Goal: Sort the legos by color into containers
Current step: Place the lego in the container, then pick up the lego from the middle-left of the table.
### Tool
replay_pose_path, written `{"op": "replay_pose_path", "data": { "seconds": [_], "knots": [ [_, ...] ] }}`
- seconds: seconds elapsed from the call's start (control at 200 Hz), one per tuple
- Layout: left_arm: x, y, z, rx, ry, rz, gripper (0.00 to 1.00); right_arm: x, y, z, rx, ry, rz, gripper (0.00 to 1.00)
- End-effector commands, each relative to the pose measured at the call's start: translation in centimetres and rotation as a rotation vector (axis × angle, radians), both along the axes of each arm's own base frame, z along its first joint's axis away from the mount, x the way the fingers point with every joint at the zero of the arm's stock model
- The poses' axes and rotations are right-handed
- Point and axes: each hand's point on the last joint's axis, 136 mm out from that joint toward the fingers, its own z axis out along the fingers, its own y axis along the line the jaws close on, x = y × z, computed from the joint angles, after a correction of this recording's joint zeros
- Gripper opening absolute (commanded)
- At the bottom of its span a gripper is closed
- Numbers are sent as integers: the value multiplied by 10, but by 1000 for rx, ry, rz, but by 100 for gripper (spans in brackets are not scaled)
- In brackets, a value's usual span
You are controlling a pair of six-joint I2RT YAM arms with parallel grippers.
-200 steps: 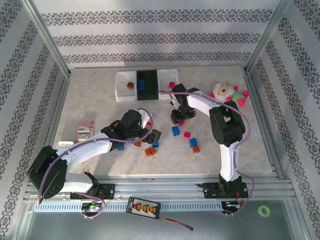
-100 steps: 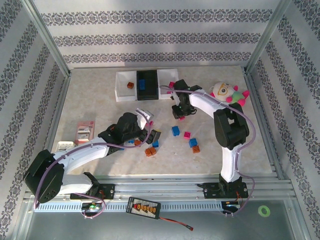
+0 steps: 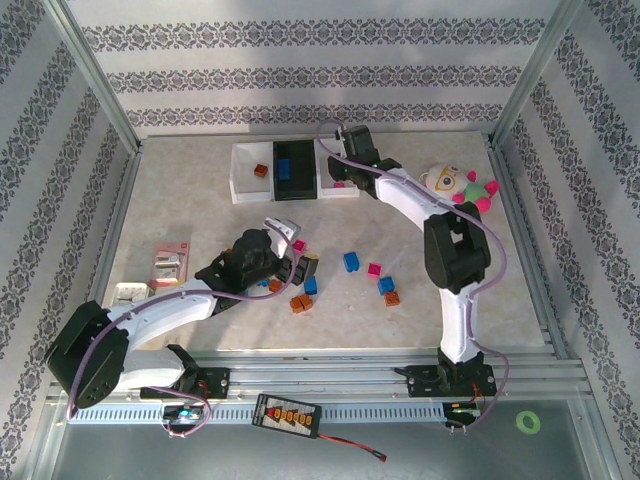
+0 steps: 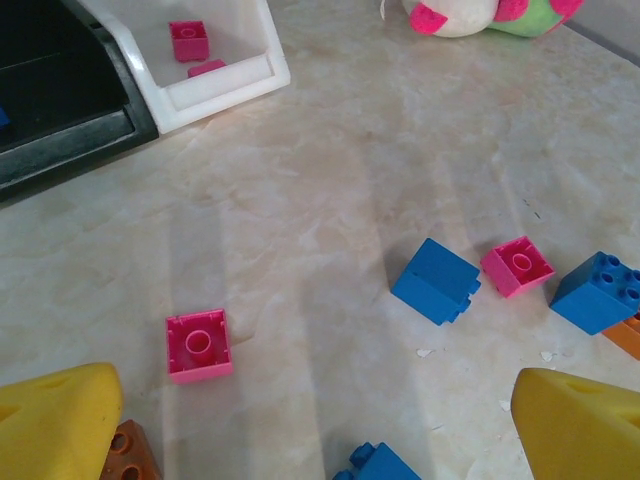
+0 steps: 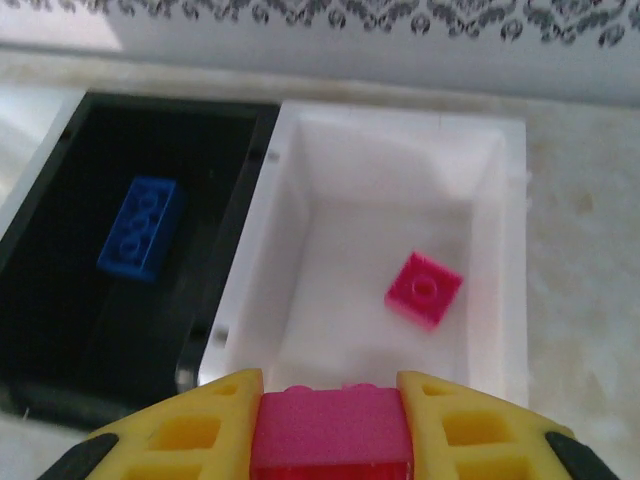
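Note:
My right gripper (image 3: 345,166) hangs over the right white container (image 3: 338,196), shut on a pink lego (image 5: 330,435). Below it that container (image 5: 290,250) holds another pink lego (image 5: 424,289). The black container (image 3: 294,170) holds a blue lego (image 5: 141,227), and the left white container (image 3: 240,172) an orange one (image 3: 260,171). My left gripper (image 3: 300,262) stands open and low over the loose legos, its yellow fingers (image 4: 60,420) wide apart with nothing between them. Under it lie a pink lego (image 4: 199,345), blue legos (image 4: 435,281), another pink (image 4: 517,266) and an orange one (image 4: 128,455).
A plush toy (image 3: 455,185) sits at the back right near the right arm. A red-and-white packet (image 3: 170,262) lies left of the left arm. More legos (image 3: 386,285) are scattered mid-table. Metal frame rails bound the table.
My right gripper closed on a pink lego at mid-table, lifted it and carried it back over the right white container. The left gripper edged slightly, staying open.

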Motion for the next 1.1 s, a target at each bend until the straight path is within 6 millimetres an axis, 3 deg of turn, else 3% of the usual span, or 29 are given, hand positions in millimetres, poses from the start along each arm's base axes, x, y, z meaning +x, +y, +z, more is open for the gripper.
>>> {"op": "replay_pose_path", "data": {
  "seconds": [0.0,0.13,0.2,0.355,0.465,0.589,0.694,0.889,1.094],
  "knots": [
    [2,2,14,-54,-33,46,99,34,-5,2,22,-73,-69,22],
    [2,8,10,-51,-20,74,99,50,-5,-6,44,-65,-85,28],
    [5,16,8,-45,-3,132,99,53,-5,-3,54,-62,-75,42],
    [13,45,2,-15,67,333,99,41,-8,24,63,-93,-34,71],
    [13,61,-5,28,135,426,99,15,-9,41,83,-106,19,81],
    [13,80,-16,50,257,549,99,-29,-9,47,110,-98,100,86],
    [12,96,-26,110,351,615,99,-71,-11,44,112,-77,166,89],
    [13,144,-38,154,485,825,99,-142,-2,33,108,-19,280,90],
    [26,194,-57,64,647,1036,96,-186,22,26,122,30,353,91]
  ]
}}
